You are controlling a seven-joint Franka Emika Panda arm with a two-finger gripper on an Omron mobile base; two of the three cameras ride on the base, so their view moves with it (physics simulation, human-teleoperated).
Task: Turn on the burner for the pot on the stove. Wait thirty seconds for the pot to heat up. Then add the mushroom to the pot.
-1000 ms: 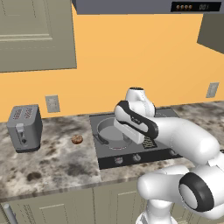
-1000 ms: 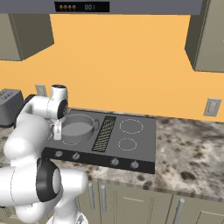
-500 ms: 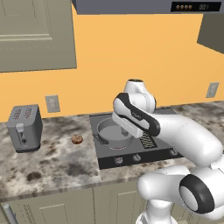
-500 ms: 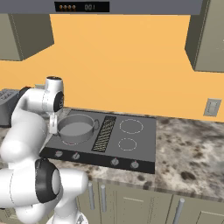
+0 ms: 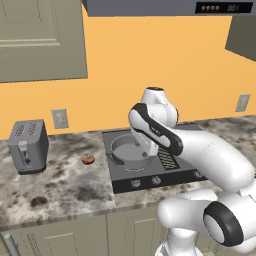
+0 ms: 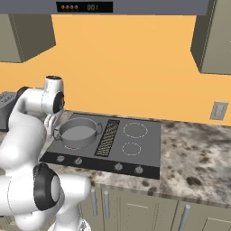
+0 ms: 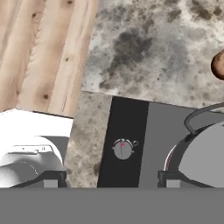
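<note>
Speckled grey stone counter (image 5: 65,185) runs beneath an orange wall, carrying the flat black rectangular stove (image 6: 144,149) set into it.

Change noted: over the last second the white arm has mainly risen, lifting away from the stove, and its hand now sits over the front left corner, beside the pot. Judgement: the knob is already turned, so the burner step appears to be done, with heating under way and adding yet to follow.

Gripper (image 7: 109,177): the dark fingertips stand well apart at the bottom of the hand view, holding nothing. One small round grey knob (image 7: 123,149) lies between them, not touched.

Wide, shallow grey metal pot (image 6: 79,131) stands on the front left burner, dark side handle (image 5: 115,159) pointing toward the stove's left edge. A thin red glow (image 7: 167,158) shows at its base; the burner is lit.

Small reddish-brown mushroom (image 5: 88,159) rests on the counter just off the stove's left edge, between stove and boxy grey toaster (image 5: 28,146).
</note>
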